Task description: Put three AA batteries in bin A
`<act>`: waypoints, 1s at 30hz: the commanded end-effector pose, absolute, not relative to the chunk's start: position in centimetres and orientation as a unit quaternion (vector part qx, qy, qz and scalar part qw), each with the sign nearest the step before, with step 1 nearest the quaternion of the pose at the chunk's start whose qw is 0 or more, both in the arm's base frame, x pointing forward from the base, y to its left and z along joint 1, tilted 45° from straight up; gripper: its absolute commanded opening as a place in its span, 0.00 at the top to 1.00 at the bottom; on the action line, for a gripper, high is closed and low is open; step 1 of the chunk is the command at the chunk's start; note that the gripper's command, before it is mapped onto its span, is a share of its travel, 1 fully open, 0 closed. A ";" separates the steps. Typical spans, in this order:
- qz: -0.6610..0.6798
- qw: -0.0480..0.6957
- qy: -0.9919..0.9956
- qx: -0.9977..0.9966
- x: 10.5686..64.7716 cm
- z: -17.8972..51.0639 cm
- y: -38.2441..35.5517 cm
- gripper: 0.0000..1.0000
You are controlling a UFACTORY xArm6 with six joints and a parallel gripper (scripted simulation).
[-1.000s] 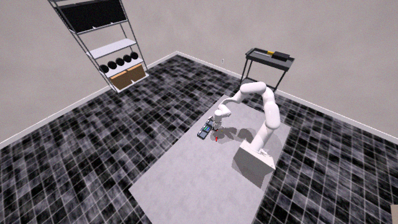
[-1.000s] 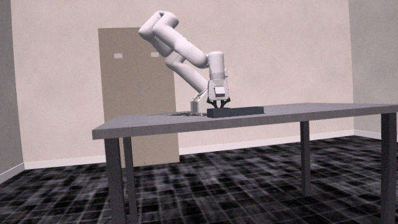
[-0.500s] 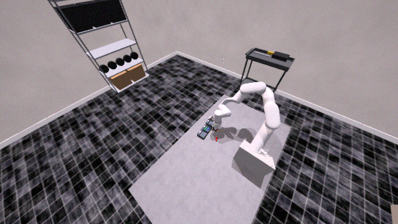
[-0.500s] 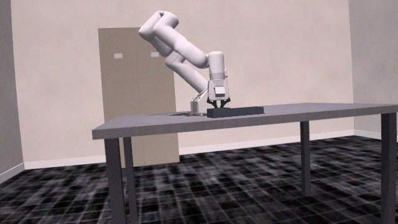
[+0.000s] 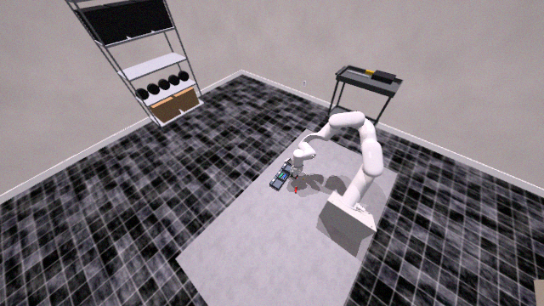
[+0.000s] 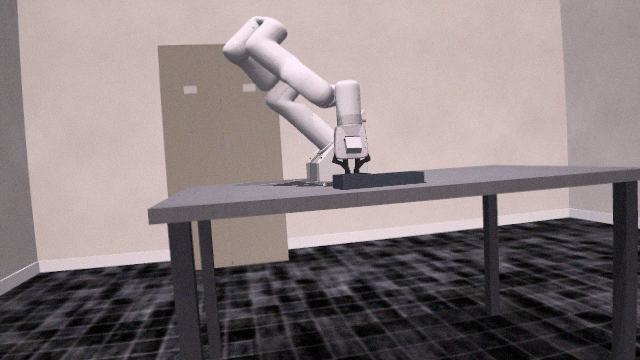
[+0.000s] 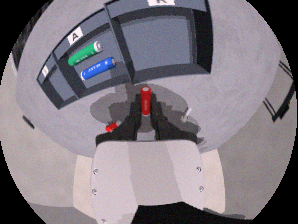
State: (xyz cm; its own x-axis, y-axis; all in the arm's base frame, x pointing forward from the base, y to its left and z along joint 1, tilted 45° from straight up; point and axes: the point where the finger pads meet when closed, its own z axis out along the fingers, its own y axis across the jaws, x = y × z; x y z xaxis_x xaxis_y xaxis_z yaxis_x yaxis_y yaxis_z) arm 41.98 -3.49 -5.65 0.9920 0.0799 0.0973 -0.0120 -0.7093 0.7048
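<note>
Top: we look down from high and far, slanted, over the table (image 5: 263, 238) and room.
Exterior: we stand low and farther off, near table height, facing it side-on.
Wrist: we ride the gripper (image 7: 144, 111), close, facing down.
Shared: all show the bins (image 7: 160, 36).

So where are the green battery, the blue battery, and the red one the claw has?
green battery (image 7: 84, 52), wrist view, middle of its body, in bin A.
blue battery (image 7: 99, 68), wrist view, middle of its body, in bin A.
red battery (image 7: 144, 99), wrist view, its upper part, showing between the gripper's fingers.
</note>
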 end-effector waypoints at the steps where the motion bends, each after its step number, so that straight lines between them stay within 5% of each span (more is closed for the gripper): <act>1: 0.062 0.380 0.019 0.923 41.9 -4.4 -2.3 1.00; 30: 0.062 0.380 0.019 0.923 41.5 -1.9 0.3 1.00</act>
